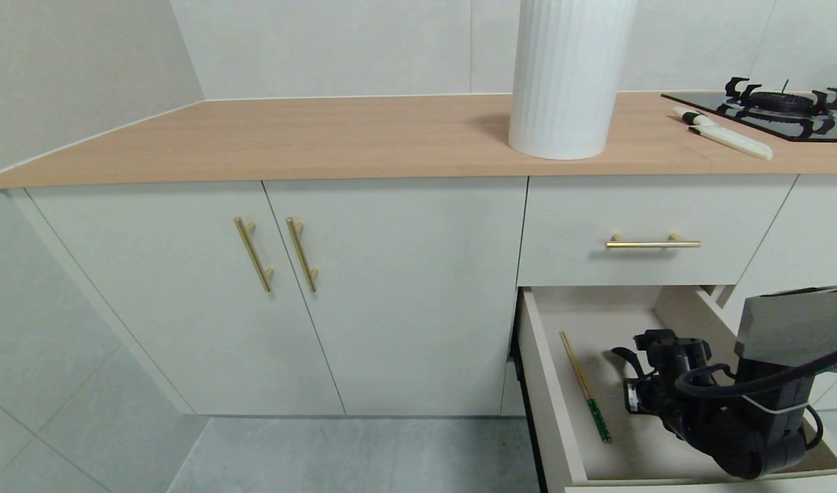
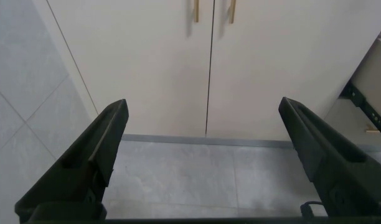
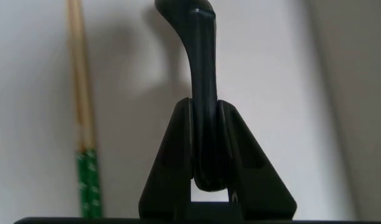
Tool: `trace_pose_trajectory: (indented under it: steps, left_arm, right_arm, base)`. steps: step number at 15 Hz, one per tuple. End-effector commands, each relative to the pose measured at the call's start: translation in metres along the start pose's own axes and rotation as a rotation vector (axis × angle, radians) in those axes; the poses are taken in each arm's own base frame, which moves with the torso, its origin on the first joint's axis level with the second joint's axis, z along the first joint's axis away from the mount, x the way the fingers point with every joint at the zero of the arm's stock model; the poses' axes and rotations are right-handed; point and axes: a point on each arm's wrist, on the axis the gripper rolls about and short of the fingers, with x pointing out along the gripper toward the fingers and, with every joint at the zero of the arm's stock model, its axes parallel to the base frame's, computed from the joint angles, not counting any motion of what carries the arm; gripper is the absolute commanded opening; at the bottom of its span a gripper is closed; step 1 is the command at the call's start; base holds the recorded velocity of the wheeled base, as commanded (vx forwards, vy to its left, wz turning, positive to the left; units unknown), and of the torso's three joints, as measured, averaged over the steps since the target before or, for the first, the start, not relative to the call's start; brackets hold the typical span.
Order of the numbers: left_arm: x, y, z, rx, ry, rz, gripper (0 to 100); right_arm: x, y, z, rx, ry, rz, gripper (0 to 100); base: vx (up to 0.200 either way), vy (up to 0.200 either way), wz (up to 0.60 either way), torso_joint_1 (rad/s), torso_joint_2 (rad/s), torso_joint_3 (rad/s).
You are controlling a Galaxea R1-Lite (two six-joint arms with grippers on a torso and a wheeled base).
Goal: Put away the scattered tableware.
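- Down in the open drawer (image 1: 547,383), the right claw (image 3: 205,118) is clamped on a dark utensil (image 3: 200,50), whose curved end sticks out past the fingers.
- Chopsticks (image 1: 586,387) lie on the drawer floor just beside it, green ends toward the drawer front.
- Left claw (image 2: 203,109) gapes wide, holding nothing, facing the cupboard doors (image 2: 209,62).
- A knife (image 1: 723,133) lies on the counter (image 1: 322,137) beside the hob (image 1: 781,103); a white ribbed vase (image 1: 565,75) stands near.
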Motion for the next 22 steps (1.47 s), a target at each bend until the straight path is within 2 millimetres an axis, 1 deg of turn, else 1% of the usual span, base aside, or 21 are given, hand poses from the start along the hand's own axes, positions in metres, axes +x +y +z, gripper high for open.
trace_pose_trajectory:
  steps: [1,10,11,15,18,21,22]
  left_arm:
    - [0.000,0.000,0.000,0.000,0.000,0.000,100]
    - [0.000,0.000,0.000,0.000,0.000,-0.001,100]
    - [0.000,0.000,0.000,0.000,-0.002,-0.001,100]
    - [0.000,0.000,0.000,0.000,0.000,-0.001,100]
    - [0.000,0.000,0.000,0.000,0.000,0.000,100]
    - [0.000,0.000,0.000,0.000,-0.002,0.000,100]
    - [0.000,0.000,0.000,0.000,0.000,-0.001,100]
  right_arm:
    - [0.007,0.001,-0.010,-0.012,0.031,-0.006,0]
    - [0.010,0.003,-0.011,-0.015,0.032,-0.005,0]
    - [0.010,0.003,-0.011,-0.015,0.032,-0.005,100]
    - [0.007,0.002,-0.009,-0.011,0.026,-0.006,100]
    - [0.001,-0.001,-0.002,-0.004,0.009,-0.005,100]
    - [-0.026,-0.009,0.020,0.002,-0.034,0.002,100]
    - [-0.041,-0.013,0.033,0.009,-0.054,0.008,100]
  base:
    - [0.000,0.000,0.00,0.000,0.00,0.000]
    - [0.000,0.000,0.00,0.000,0.00,0.000]
    - [0.000,0.000,0.00,0.000,0.00,0.000]
    - [0.000,0.000,0.00,0.000,0.00,0.000]
    - [0.000,0.000,0.00,0.000,0.00,0.000]
    - [0.000,0.000,0.00,0.000,0.00,0.000]
    - [0.000,0.000,0.00,0.000,0.00,0.000]
